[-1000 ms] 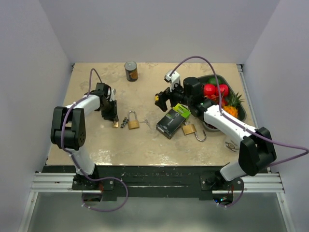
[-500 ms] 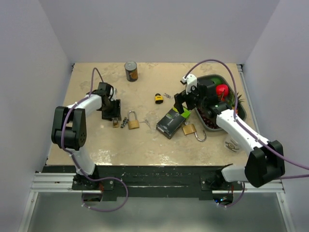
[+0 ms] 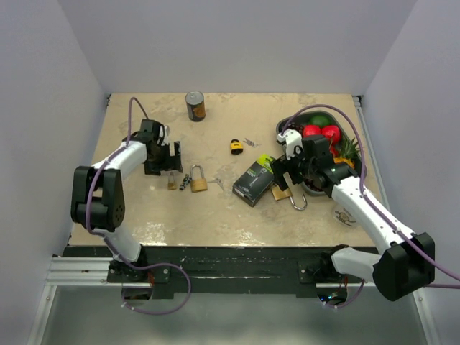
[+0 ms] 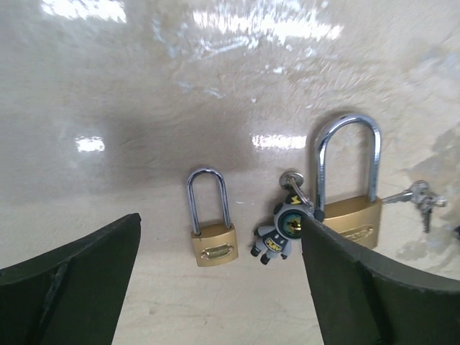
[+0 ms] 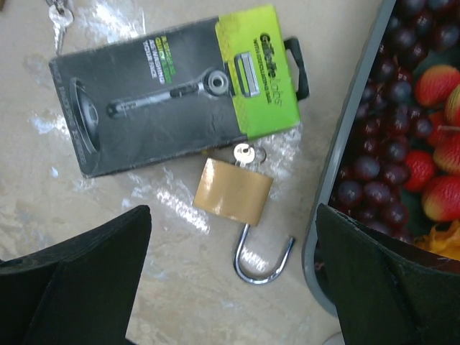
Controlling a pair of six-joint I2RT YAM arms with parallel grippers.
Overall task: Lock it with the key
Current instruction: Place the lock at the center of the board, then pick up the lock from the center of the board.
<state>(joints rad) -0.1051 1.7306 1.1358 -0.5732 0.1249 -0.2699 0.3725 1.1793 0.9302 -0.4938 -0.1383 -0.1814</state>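
An open brass padlock [image 5: 233, 190] lies beside the razor pack, its shackle [image 5: 264, 262] swung free and a key [image 5: 244, 153] in its base. My right gripper [image 5: 233, 212] hovers open above it [image 3: 282, 192]. On the left, a small shut brass padlock [image 4: 212, 241] lies on the table between the fingers of my open left gripper [image 4: 221, 221], touching neither. A keyring with a grey figure charm [image 4: 280, 233] lies beside it, then a larger shut padlock [image 4: 350, 219] and loose keys [image 4: 420, 198]. From above, my left gripper [image 3: 167, 171] hangs just behind that row.
A black and green razor pack [image 3: 257, 180] lies at the middle. A small yellow lock [image 3: 235, 146] with keys [image 3: 248, 142] is behind it. A grey fruit tray [image 5: 345, 165] borders the open padlock on the right. A can [image 3: 195, 106] stands at the back.
My left gripper has opened wide and pulled back a little from the small padlock. My right arm has swung from over the yellow lock to above the open padlock by the tray.
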